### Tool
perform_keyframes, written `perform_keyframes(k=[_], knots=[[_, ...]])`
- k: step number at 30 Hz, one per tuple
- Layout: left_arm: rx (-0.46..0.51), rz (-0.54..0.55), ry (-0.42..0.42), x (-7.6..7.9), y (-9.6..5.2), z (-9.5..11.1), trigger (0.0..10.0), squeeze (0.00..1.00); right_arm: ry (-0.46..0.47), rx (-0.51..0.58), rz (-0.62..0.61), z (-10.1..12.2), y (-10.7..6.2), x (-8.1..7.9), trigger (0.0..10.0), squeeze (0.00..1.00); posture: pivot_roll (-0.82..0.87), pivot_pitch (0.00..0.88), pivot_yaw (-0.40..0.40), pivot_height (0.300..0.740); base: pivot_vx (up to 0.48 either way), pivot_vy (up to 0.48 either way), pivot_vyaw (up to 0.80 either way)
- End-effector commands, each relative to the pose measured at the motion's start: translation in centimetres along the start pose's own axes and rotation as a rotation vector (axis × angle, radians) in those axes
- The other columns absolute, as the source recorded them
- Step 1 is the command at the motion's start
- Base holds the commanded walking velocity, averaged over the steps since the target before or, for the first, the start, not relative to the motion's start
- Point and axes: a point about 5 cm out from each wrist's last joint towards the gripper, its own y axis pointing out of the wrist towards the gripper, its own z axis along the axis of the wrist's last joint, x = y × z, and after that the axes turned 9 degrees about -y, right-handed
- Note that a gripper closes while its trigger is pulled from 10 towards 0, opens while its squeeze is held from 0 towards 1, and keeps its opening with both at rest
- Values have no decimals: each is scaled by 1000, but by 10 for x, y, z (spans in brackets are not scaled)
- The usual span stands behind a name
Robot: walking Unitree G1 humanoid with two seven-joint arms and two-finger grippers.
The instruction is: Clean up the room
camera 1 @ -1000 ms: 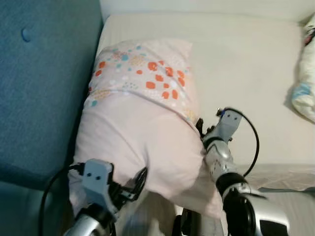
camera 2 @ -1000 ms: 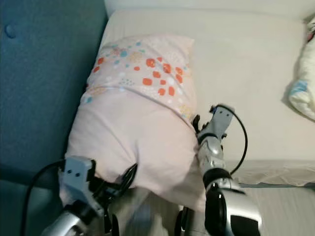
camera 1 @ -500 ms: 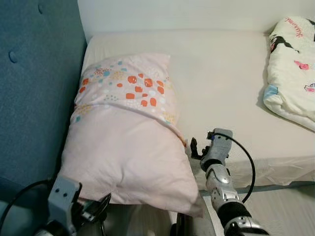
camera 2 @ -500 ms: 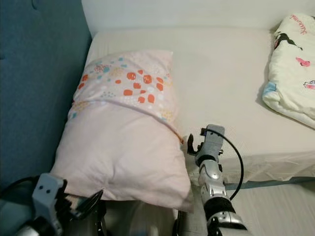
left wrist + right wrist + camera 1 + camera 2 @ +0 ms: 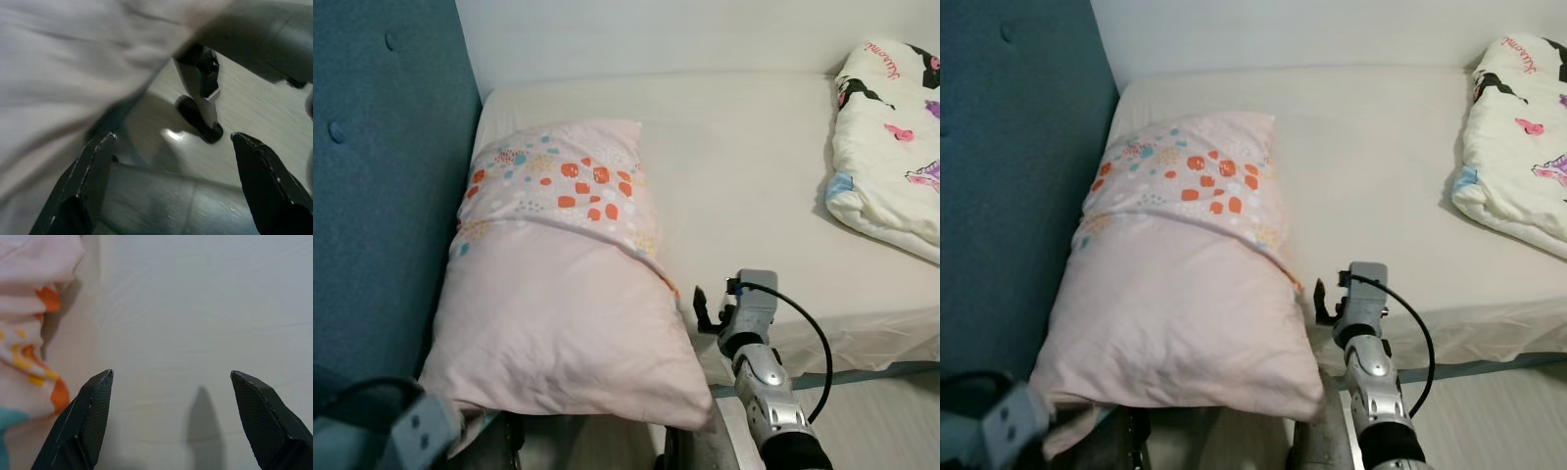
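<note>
A pink pillow (image 5: 558,294) with orange and blue spots lies lengthwise on the bed (image 5: 754,196), beside the blue headboard. Its near end hangs slightly over the bed's front edge. My right gripper (image 5: 703,311) stands open at that edge, just right of the pillow's near corner and apart from it. In the right wrist view the open fingers (image 5: 93,421) frame bare sheet, with the pillow's spotted edge (image 5: 34,318) to one side. My left gripper (image 5: 171,139) is open below the pillow's overhang, holding nothing. Pale fabric (image 5: 73,54) lies above it.
A padded blue headboard (image 5: 382,196) walls off the left side. A white printed quilt (image 5: 891,147) is bunched at the bed's far right. Pale wood floor (image 5: 891,411) runs along the bed's front. The left wrist view shows floor and part of my own leg (image 5: 200,103).
Both grippers have come away from the pillow, which now rests on the bed. The left arm has dropped low and the right has drawn back. The camera has pulled back too.
</note>
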Motion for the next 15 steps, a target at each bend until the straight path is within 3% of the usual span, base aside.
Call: perform_keyframes(k=[1,2,3,4,5,6,7,9,12,15], knots=[[-49,-85,48,7,-1,1,10000,0,-23,-25,28,-5,-5,-2,10000,0,23,202,-76,570,0,0,0],[-67,-123,93,6,0,5,5686,0,-33,-25,57,-4,-5,-4,10000,0,15,205,-75,570,0,0,0],[-67,-123,93,6,0,5,5686,0,-33,-25,57,-4,-5,-4,10000,0,15,205,-75,570,0,0,0],[-71,-142,126,5,2,10,4549,0,-35,-23,83,-3,-5,-5,10000,0,18,206,-73,570,0,0,0],[-71,-151,145,4,3,13,4549,0,-35,-22,100,-2,-5,-6,10000,0,18,206,-73,570,0,0,0],[-23,-121,155,-1,11,19,0,0,-26,2,176,1,-7,-13,10000,0,19,204,-74,570,0,0,0],[-23,-121,155,-1,11,19,0,0,-26,2,176,1,-7,-13,10000,0,19,204,-74,570,0,0,0],[82,-47,174,-11,31,27,0,0,-2,60,398,12,-13,-31,10000,0,6,206,-73,570,0,0,0],[109,-22,179,-14,40,28,0,0,0,72,495,16,-18,-39,10000,0,6,206,-73,570,0,0,0],[108,-89,179,-7,64,24,0,0,-94,-10,835,16,-39,-52,10000,0,-25,214,-72,570,0,0,0]])
